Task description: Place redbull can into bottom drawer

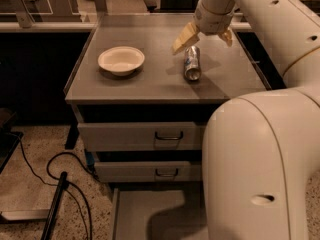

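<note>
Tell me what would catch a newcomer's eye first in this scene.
The big white arm fills the right foreground, and its gripper hangs with fingers open just over the can, which lies on its side on the cabinet top. A white bowl sits apart from it, farther left. Below, the bottom drawer is pulled out.

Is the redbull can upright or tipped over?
Tipped: the redbull can lies on its side on the cabinet top; the gripper hangs open above its far end.
</note>
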`<control>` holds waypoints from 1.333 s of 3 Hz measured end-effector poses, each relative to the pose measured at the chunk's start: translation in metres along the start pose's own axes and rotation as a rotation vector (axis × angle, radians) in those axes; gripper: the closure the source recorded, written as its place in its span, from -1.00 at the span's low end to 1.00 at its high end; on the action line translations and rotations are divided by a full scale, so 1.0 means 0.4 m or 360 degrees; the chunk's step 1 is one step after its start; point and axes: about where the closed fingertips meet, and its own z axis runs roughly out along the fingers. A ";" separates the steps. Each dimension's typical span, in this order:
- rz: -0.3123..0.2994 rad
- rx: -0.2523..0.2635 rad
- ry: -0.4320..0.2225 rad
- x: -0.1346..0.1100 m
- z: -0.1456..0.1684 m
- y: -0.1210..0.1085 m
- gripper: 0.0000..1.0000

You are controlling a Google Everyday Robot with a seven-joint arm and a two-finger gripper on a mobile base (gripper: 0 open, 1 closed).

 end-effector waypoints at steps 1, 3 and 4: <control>0.0002 0.0012 0.0035 -0.018 0.038 0.000 -1.00; -0.0006 0.0012 0.0133 -0.020 0.129 0.013 -1.00; 0.0000 0.0012 0.0177 -0.012 0.171 0.008 -1.00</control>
